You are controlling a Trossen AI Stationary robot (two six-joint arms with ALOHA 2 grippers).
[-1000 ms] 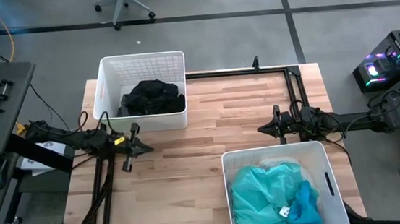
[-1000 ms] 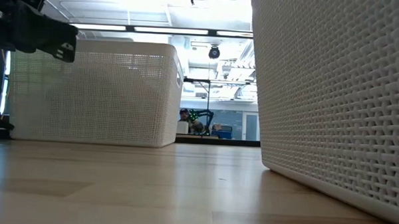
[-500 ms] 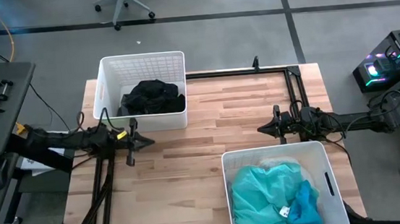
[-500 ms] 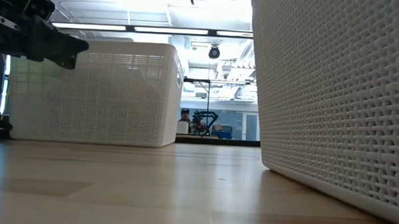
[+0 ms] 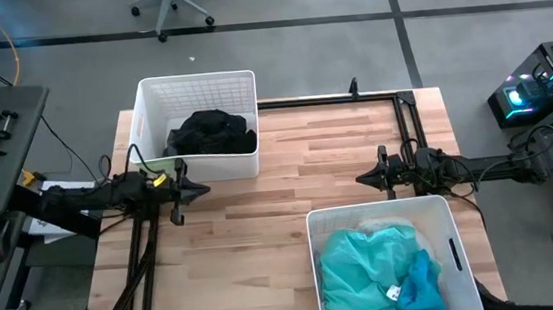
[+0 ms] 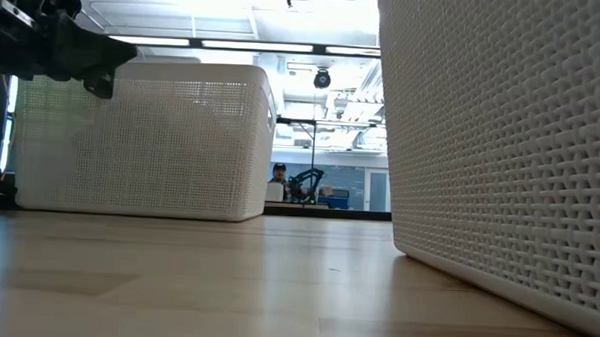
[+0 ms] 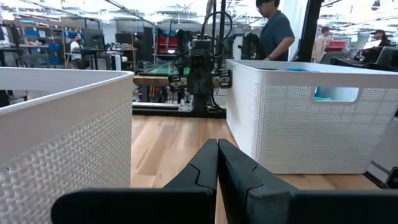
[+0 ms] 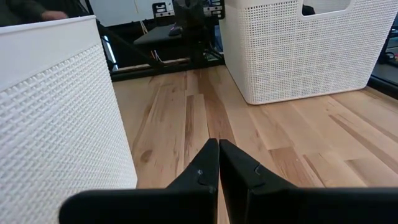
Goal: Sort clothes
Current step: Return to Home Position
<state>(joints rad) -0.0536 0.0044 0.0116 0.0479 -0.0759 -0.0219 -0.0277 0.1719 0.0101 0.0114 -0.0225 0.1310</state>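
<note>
Black clothes (image 5: pixel 210 134) lie heaped in the white bin (image 5: pixel 150 91) at the table's far left. Turquoise, bright blue and pale clothes (image 5: pixel 382 271) lie in the white bin (image 5: pixel 318 262) at the near right. My left gripper (image 5: pixel 207 192) is shut and empty, level above the table just near the far-left bin; it also shows in the low view (image 6: pixel 132 55) and in its wrist view (image 7: pixel 217 144). My right gripper (image 5: pixel 360 179) is shut and empty, level at the table's right, just beyond the near-right bin; its wrist view (image 8: pixel 218 144) shows it too.
Bare wooden table top (image 5: pixel 280 190) lies between the two grippers and the two bins. A black frame (image 5: pixel 332 99) runs along the far edge and down the right side. People stand in the room beyond the table (image 7: pixel 273 31).
My left gripper has drawn a little toward the table's far edge and closer to the far-left bin, turning from slanted to lie level and point toward the table's right. It has stayed shut and empty.
</note>
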